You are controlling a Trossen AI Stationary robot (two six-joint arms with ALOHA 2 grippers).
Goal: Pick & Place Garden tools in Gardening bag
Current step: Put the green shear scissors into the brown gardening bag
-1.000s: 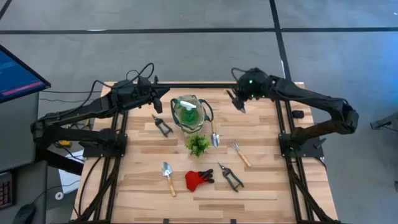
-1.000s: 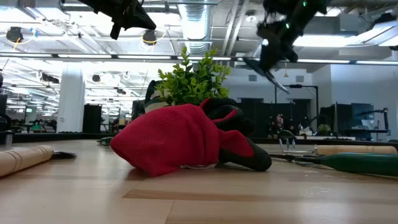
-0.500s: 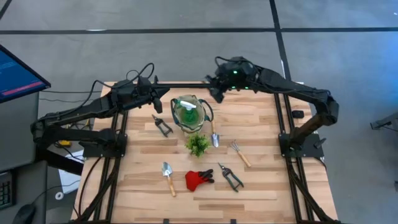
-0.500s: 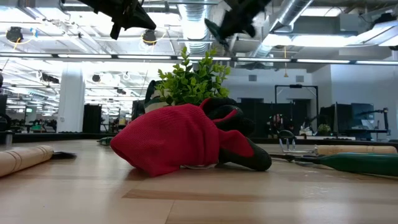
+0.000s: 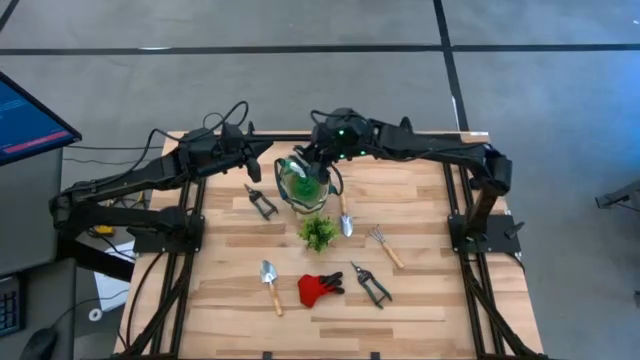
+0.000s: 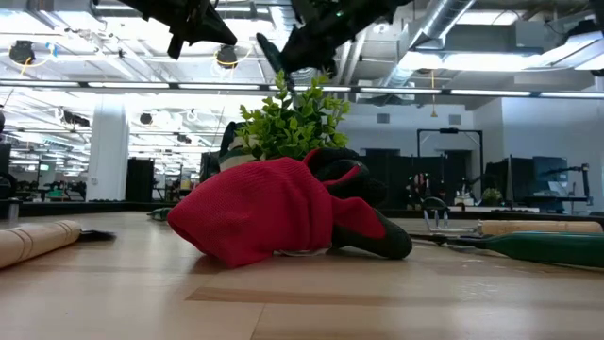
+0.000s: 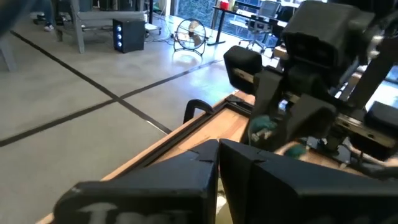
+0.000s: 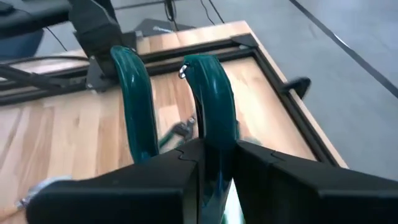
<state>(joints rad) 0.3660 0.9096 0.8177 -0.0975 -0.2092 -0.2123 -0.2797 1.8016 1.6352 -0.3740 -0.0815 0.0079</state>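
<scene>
The wooden table (image 5: 420, 200) carries the gardening bag (image 5: 304, 184) directly below the right gripper (image 5: 318, 160), which hangs over the bag's rim with its fingers (image 8: 186, 174) pinching green-handled pruning shears (image 8: 208, 106). The left gripper (image 5: 268, 150), fingers pressed together and empty, waits just beside the bag. Farther from the right gripper lie red gloves (image 5: 320, 288), a rake (image 5: 384, 246) and trowels (image 5: 270, 282).
</scene>
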